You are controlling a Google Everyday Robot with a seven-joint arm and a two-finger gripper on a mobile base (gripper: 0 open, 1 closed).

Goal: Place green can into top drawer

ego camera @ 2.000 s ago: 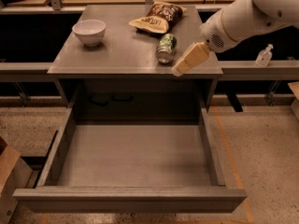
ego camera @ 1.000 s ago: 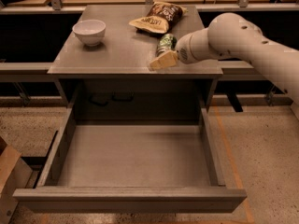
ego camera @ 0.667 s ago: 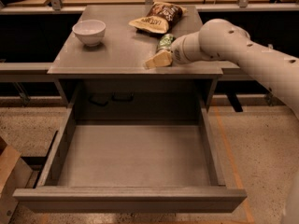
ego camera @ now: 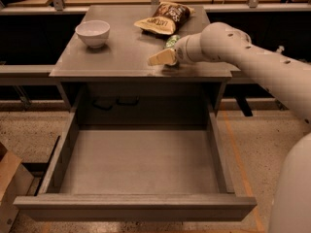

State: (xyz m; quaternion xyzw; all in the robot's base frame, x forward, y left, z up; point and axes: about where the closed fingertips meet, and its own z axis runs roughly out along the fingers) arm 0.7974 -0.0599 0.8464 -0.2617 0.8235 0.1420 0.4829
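The green can [ego camera: 171, 41] lies on the grey table top [ego camera: 121, 52], just in front of the chip bag, and only its far end shows. My gripper [ego camera: 162, 58] with its tan tip sits low on the table right in front of the can and covers most of it. The white arm reaches in from the right. The top drawer [ego camera: 136, 207] is pulled wide open below the table, and its floor is bare.
A white bowl [ego camera: 93, 33] stands at the table's back left. A tan-and-brown chip bag [ego camera: 164, 17] lies at the back middle. A cardboard box corner [ego camera: 8, 178] sits on the floor left of the drawer. Dark shelving flanks the table.
My arm has swung left and down across the table. The gripper has moved from the table's right edge to right in front of the green can, which it now mostly hides.
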